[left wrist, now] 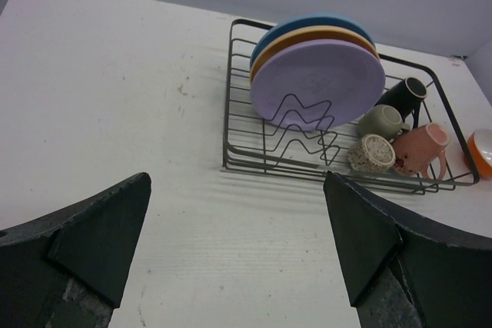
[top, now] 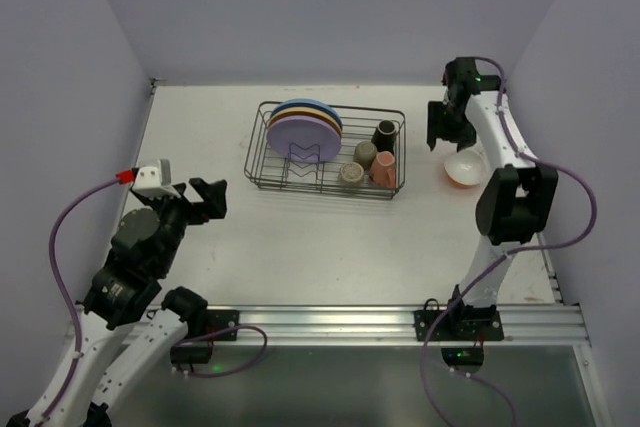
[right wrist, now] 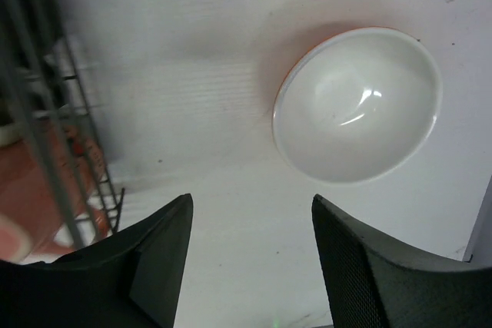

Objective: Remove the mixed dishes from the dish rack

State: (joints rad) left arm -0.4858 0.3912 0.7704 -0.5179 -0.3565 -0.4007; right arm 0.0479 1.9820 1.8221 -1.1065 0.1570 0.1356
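Bowl (right wrist: 357,105) stands on the table (top: 300,257) just outside the dish rack (top: 325,147), seemingly unloaded; right gripper (right wrist: 251,217) hangs above it, fingers apart, empty; left gripper (left wrist: 237,186), fingers wide apart, faces the plates (left wrist: 319,82)

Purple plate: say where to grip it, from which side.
Pinch the top rim of the purple plate, coming down from above. It stands on edge in the rack, other plates behind and wire dividers crossing its lower face, leaving only the upper edge free.
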